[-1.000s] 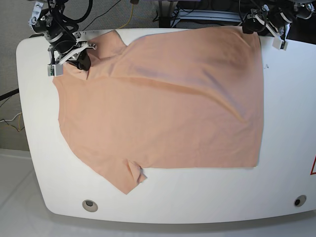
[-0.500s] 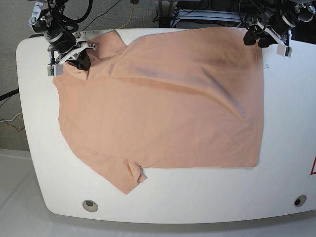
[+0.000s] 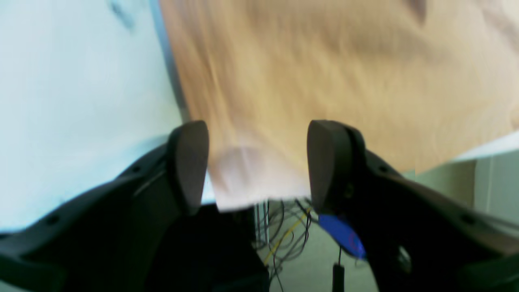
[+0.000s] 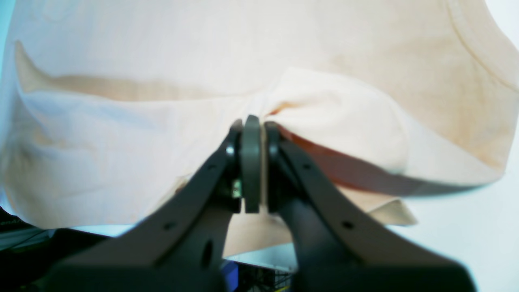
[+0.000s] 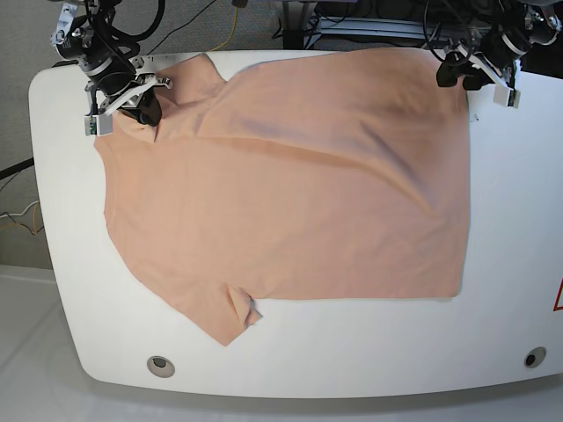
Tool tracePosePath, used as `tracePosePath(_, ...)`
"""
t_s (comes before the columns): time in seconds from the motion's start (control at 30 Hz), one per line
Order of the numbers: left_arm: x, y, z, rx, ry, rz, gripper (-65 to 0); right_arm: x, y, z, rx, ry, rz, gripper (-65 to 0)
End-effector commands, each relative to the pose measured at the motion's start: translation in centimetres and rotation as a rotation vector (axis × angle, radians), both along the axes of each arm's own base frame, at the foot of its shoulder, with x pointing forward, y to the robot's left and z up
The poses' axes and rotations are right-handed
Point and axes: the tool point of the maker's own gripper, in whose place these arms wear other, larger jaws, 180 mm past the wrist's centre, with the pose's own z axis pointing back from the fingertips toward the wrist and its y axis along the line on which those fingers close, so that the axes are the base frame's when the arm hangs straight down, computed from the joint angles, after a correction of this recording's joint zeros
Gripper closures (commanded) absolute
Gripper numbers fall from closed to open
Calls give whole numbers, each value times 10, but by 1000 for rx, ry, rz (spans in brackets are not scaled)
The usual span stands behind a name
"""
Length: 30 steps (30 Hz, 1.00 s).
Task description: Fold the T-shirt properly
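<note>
The salmon T-shirt (image 5: pixel 290 185) lies spread flat over the white table (image 5: pixel 510 220), one sleeve (image 5: pixel 230 318) pointing to the front edge. At the far left, my right gripper (image 5: pixel 145 112) is shut on a raised fold of the shirt; in the right wrist view the jaws (image 4: pixel 251 125) pinch the pale cloth (image 4: pixel 121 142). At the far right corner of the shirt, my left gripper (image 5: pixel 459 76) stands open. In the blurred left wrist view its fingers (image 3: pixel 189 162) straddle the shirt's corner (image 3: pixel 251 178) without closing on it.
Cables and equipment (image 5: pixel 299 22) lie behind the table's far edge, also seen below the left gripper (image 3: pixel 284 235). Two round holes (image 5: pixel 159 366) (image 5: pixel 534 358) sit near the front edge. A red mark (image 5: pixel 558 297) shows at the right edge.
My left gripper has shifted right and slightly nearer along the shirt's far right corner, still open. The right gripper and the shirt have not moved.
</note>
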Motion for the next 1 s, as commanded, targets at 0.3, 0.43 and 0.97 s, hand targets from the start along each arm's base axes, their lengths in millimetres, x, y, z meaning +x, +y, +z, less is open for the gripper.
tracePosePath(0.3,-6,13,-1,4,4,37,-362,4,-2,10,-9,-38,6,-5)
tracePosePath(0.43,-10,16,-7,-4,22,47,-362,4,-2,10,-9,-38,6,-5)
tracePosePath(0.97,-4,10,-11,-27,19,46,-362,4,-2,10,-9,-38,6,-5)
